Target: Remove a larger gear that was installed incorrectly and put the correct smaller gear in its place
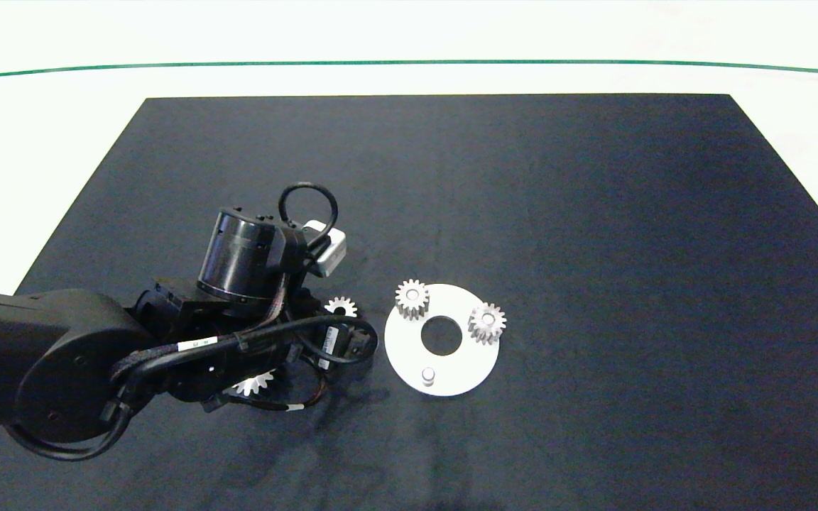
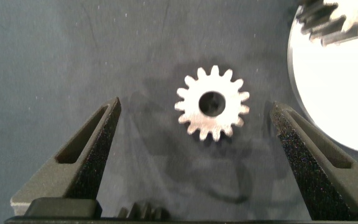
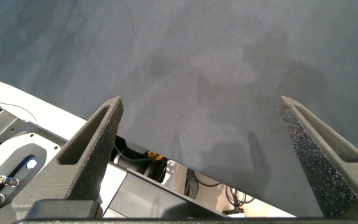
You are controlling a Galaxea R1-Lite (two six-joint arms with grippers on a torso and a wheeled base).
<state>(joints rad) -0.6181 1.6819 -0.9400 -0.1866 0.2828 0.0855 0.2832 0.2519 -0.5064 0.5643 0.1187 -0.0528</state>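
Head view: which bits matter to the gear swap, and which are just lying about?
In the job: spiky silver larger gear, loose blunt-toothed silver smaller gear, round white plate with bare peg, open left gripper.
Just there: two silver gears mounted on the plate, black mat, parked right gripper.

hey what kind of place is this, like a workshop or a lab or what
Probably a robot lab test bench, not a working shop: a bare black mat on a white table, holding only a white disc with gears, and the left gripper open over a loose gear.
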